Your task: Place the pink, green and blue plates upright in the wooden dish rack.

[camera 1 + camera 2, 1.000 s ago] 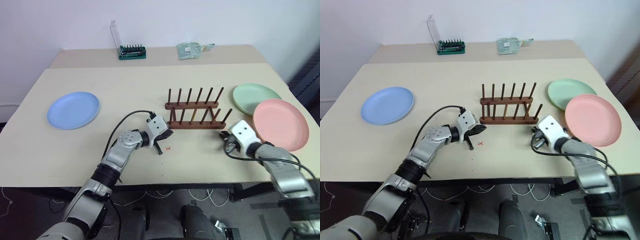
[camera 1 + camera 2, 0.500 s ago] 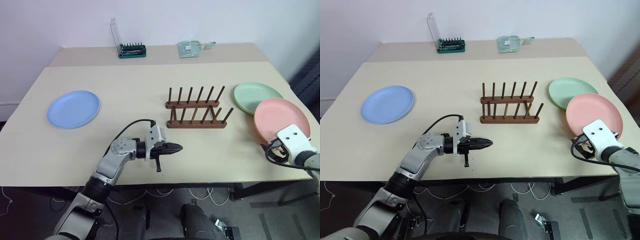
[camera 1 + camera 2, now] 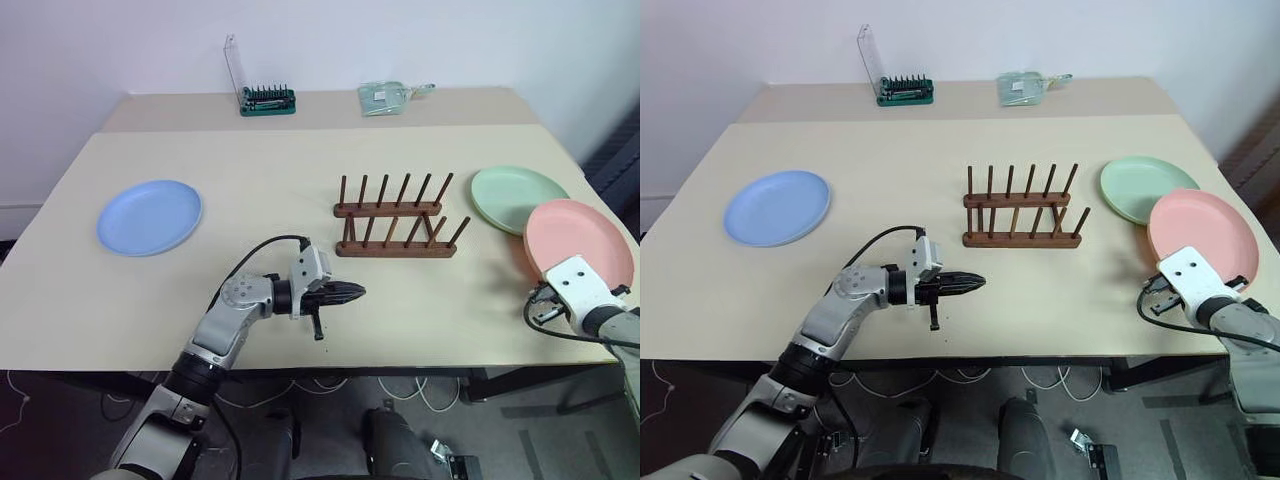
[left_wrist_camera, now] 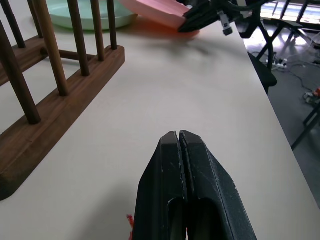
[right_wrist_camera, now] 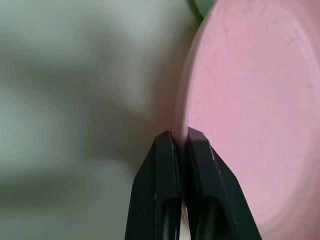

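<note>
The blue and green plates lay flat on a beige table set against a white wall, with dark floor and cables below its near edge. The pink plate sat near the right edge, its far rim overlapping the green plate; the blue plate lay well apart on the left. Between them, nearer the right pair, the rack stood with nothing among its pegs. The right gripper was at the pink plate's near rim, its fingers pinched on that rim with only a thin gap between them. The left gripper hung over bare table in front of the rack, pointing toward the right, its fingers pressed together with nothing between them. At the far edge stood a bit holder with its clear lid raised and, to its right, a clear packet. From the head views the right fingertips were hidden under the white wrist housing. Whether the pink plate's near rim was off the table could not be told. In the right wrist view the table was a blur.
</note>
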Robot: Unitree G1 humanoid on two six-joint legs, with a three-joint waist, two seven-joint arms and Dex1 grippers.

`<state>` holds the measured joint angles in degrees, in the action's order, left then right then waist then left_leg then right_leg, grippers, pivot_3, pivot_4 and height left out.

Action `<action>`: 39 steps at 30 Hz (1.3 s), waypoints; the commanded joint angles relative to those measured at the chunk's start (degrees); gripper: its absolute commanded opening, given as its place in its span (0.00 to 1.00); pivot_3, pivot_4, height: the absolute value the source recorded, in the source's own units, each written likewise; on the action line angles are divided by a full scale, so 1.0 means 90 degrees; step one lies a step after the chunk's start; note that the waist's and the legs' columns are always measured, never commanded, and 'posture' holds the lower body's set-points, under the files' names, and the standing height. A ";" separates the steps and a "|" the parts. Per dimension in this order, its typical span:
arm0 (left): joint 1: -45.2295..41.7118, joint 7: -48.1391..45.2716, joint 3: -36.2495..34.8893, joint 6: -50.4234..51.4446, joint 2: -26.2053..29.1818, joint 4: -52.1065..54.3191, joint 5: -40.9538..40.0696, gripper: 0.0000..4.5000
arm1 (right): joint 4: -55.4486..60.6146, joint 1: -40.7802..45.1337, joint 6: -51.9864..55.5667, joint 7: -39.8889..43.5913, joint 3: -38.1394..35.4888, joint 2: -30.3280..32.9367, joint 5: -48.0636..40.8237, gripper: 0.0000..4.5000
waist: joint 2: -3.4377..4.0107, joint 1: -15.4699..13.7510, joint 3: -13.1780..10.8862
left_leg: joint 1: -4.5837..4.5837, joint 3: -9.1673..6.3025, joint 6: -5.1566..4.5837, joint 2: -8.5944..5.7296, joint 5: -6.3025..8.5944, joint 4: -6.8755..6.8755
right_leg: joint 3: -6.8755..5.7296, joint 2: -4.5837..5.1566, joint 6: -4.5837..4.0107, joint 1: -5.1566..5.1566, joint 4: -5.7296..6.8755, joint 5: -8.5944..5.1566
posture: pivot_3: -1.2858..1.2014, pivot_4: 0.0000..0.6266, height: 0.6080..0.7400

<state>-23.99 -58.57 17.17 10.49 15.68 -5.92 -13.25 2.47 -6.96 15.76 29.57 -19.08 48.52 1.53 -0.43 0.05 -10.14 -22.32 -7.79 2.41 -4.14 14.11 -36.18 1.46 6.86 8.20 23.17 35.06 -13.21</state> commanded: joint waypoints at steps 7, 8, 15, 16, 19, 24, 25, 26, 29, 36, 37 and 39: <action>-0.0145 -0.0033 -0.0112 -0.0212 -0.0054 -0.0021 -0.0072 0.00 | 0.2087 0.1226 0.0687 0.1201 -0.1814 0.0150 -0.3331 0.00 | 0.0022 0.0102 -0.0009 | 0.0007 0.0007 0.0000 0.0009 0.0000 0.0001 | 0.0003 -0.0004 -0.0001 0.0001 0.0004 0.0002 | 0.52 0.24 1.00; -0.0164 -0.0029 -0.0107 -0.0221 -0.0066 -0.0045 -0.0063 0.00 | 0.2147 0.1405 0.0959 0.1201 -0.1835 0.0146 -0.3641 0.00 | 0.0018 0.0082 -0.0011 | 0.0006 0.0000 0.0000 0.0010 0.0000 0.0001 | -0.0001 -0.0007 -0.0002 -0.0002 0.0005 0.0002 | 0.52 0.24 1.00; -0.0120 0.0065 -0.0201 -0.0224 -0.0077 0.0036 -0.0096 0.00 | 0.1801 0.3660 0.3200 0.0639 -0.1079 -0.0351 -0.7004 0.00 | 0.0012 0.0054 -0.0016 | -0.0006 -0.0007 -0.0001 0.0006 0.0000 -0.0002 | -0.0002 0.0001 -0.0005 0.0004 -0.0002 0.0003 | 0.52 0.24 1.00; -0.0090 0.0079 -0.0225 -0.0213 -0.0068 0.0071 -0.0102 0.00 | 0.1568 0.3829 0.3316 0.0577 -0.1019 -0.0407 -0.7090 0.00 | 0.0010 0.0038 -0.0016 | -0.0008 -0.0007 -0.0001 0.0005 0.0000 -0.0002 | -0.0003 0.0001 -0.0005 0.0005 -0.0003 0.0003 | 0.52 0.24 1.00; -0.0025 0.0134 -0.0270 -0.0169 -0.0047 0.0145 -0.0113 0.00 | 0.1057 0.4087 0.3512 0.0568 -0.0941 -0.0479 -0.7217 0.00 | 0.0010 -0.0034 -0.0016 | -0.0011 -0.0007 -0.0001 0.0002 0.0000 -0.0001 | -0.0004 0.0001 -0.0004 0.0005 -0.0009 0.0003 | 0.52 0.24 1.00; 0.0061 0.0227 -0.0323 -0.0106 -0.0031 0.0249 -0.0133 0.00 | 0.0644 0.4211 0.3621 0.0690 -0.0803 -0.0498 -0.7148 0.00 | 0.0015 -0.0069 -0.0015 | -0.0014 -0.0003 -0.0003 0.0002 0.0001 0.0003 | -0.0002 0.0001 -0.0004 0.0021 -0.0001 0.0003 | 0.52 0.24 1.00; 0.0075 0.0240 -0.0338 -0.0089 -0.0035 0.0269 -0.0140 0.00 | 0.0559 0.4214 0.3643 0.0687 -0.0792 -0.0490 -0.7130 0.00 | 0.0015 -0.0069 -0.0015 | -0.0014 -0.0002 -0.0003 0.0002 0.0001 0.0003 | -0.0003 0.0001 -0.0003 0.0021 -0.0001 0.0003 | 0.52 0.24 1.00; 0.0083 0.0247 -0.0346 -0.0076 -0.0038 0.0282 -0.0144 0.00 | 0.0506 0.4219 0.3660 0.0684 -0.0792 -0.0484 -0.7129 0.00 | 0.0015 -0.0067 -0.0015 | -0.0014 -0.0002 -0.0003 0.0002 0.0001 0.0003 | -0.0002 0.0001 -0.0003 0.0021 0.0000 0.0003 | 0.52 0.24 1.00; 0.0095 0.0249 -0.0348 -0.0080 -0.0030 0.0300 -0.0140 0.00 | 0.0480 0.4139 0.3733 0.0725 -0.0801 -0.0466 -0.7149 0.00 | 0.0016 -0.0066 -0.0015 | -0.0014 -0.0002 -0.0003 0.0002 0.0001 0.0003 | -0.0002 0.0000 -0.0003 0.0021 0.0000 0.0003 | 0.52 0.24 1.00; 0.0118 0.0235 -0.0356 -0.0065 0.0012 0.0346 -0.0192 0.00 | 0.0201 0.3811 0.3899 0.0885 -0.1076 -0.0463 -0.7270 0.00 | 0.0016 -0.0068 -0.0014 | -0.0014 -0.0001 -0.0003 0.0002 0.0001 0.0002 | -0.0002 0.0000 -0.0003 0.0020 0.0000 0.0004 | 0.52 0.24 1.00; 0.0118 0.0238 -0.0349 -0.0056 0.0013 0.0354 -0.0201 0.00 | 0.0170 0.3748 0.3925 0.0969 -0.1124 -0.0455 -0.7317 0.00 | 0.0016 -0.0068 -0.0014 | -0.0014 0.0000 -0.0003 0.0001 0.0001 0.0002 | -0.0002 0.0000 -0.0003 0.0020 0.0000 0.0004 | 0.52 0.24 1.00; 0.0118 0.0244 -0.0336 -0.0037 0.0018 0.0369 -0.0217 0.00 | 0.0028 0.3678 0.3977 0.1023 -0.1198 -0.0449 -0.7365 0.00 | 0.0016 -0.0062 -0.0014 | -0.0014 0.0000 -0.0003 0.0002 0.0001 0.0003 | -0.0002 0.0000 -0.0003 0.0020 0.0001 0.0004 | 0.52 0.24 1.00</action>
<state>-22.95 -56.27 14.67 9.98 15.74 -5.23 -14.30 2.68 25.78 51.48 37.55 -27.58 43.80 -63.08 -0.28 -0.51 -10.27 -22.44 -7.79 2.39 -4.12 14.12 -36.15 1.45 6.86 8.17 23.35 35.07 -13.18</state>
